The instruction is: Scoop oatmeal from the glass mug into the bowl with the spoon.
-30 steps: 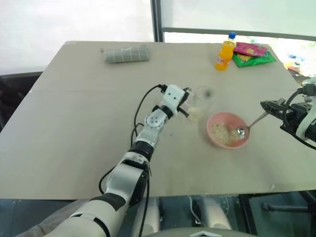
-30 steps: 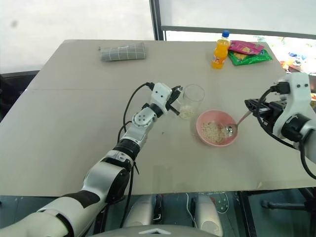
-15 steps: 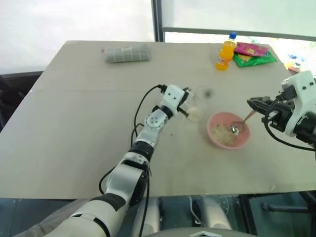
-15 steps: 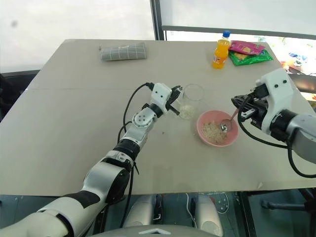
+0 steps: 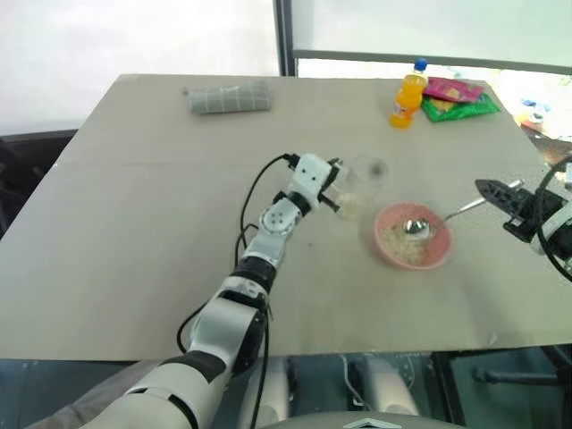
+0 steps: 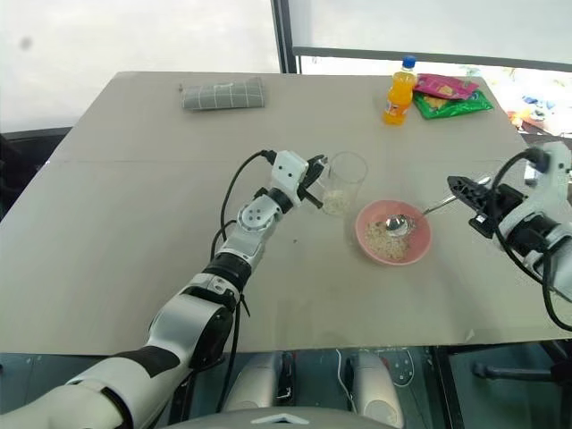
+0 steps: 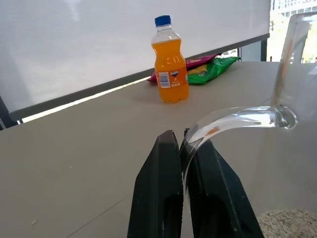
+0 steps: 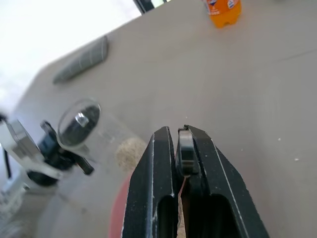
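Note:
The glass mug [image 6: 345, 181] stands upright at mid-table with a little oatmeal [image 7: 290, 220] at its bottom. My left gripper [image 7: 181, 136] is shut on the mug's clear handle. Just right of the mug sits the pink bowl [image 6: 420, 250], holding more oatmeal [image 6: 382, 240]. The spoon [image 6: 396, 223] has its scoop over the bowl's far side, and its handle slants out to the right. My right gripper [image 6: 453, 183] is shut on the end of that handle, to the right of the bowl. In the right wrist view its fingers [image 8: 161, 163] pinch the handle.
An orange bottle [image 6: 399, 89] and bright snack packets [image 6: 451, 94] stand at the table's far right. A grey checked cloth roll [image 6: 223, 93] lies at the far left. The table's right edge is close behind my right gripper.
My right gripper has rolled and drawn back to the right. The spoon's scoop shifted from the bowl's right side to its far side. The left gripper and mug kept still.

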